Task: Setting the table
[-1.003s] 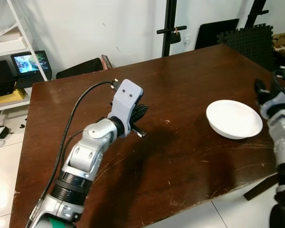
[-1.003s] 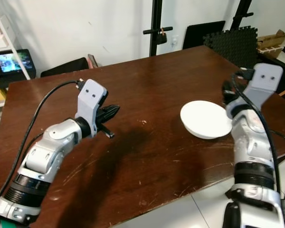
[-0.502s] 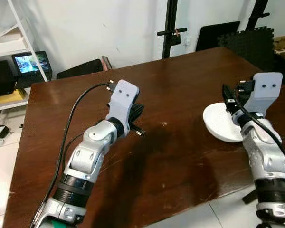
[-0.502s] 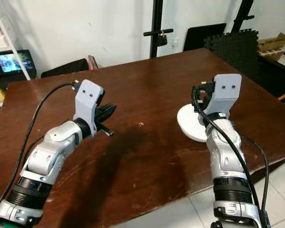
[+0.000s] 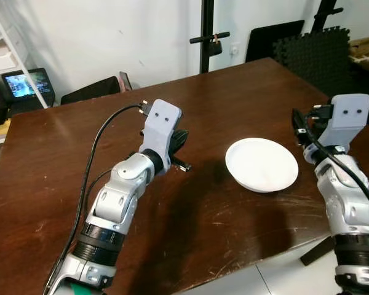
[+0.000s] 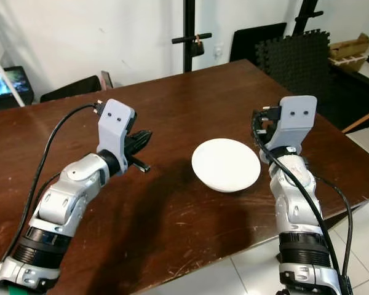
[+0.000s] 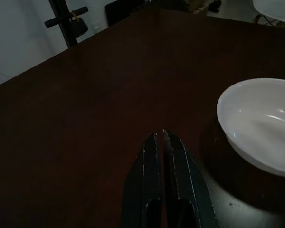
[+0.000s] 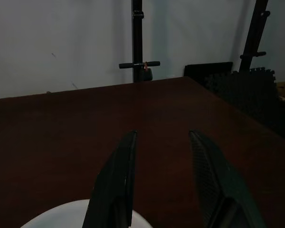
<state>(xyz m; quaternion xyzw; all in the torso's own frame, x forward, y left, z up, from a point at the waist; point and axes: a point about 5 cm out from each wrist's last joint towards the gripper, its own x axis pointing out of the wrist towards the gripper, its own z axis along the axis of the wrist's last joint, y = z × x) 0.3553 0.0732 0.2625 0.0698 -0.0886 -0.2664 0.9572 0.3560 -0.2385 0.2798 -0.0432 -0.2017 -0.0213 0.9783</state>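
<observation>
The bowl (image 5: 261, 164) now sits at the same spot on the surface (image 5: 234, 98) as it did a second ago. Its shift in view is the camera's own (the whole scene has slid); against the surface's marks the bowl has not moved. The right claw (image 8: 161, 156), which half a second ago was over the bowl's rim, now hangs open just beside and above it, its fingers (image 8: 116, 175) spread and holding nothing. By my reading, the bowl has not been moved or placed yet, so no place setting is begun.

The left claw (image 7: 162, 142) is clenched with nothing in it, poised low over the bare wood to the left of the bowl, near but not touching.

Around the surface: a black stand (image 5: 206, 37) behind it, dark foam mats (image 5: 317, 49) against the wall at the right, a shelf with a small lit screen (image 5: 23, 85) at the left, and a chair back (image 5: 95, 91) at the far edge. Nothing stands between either claw and the bowl.
</observation>
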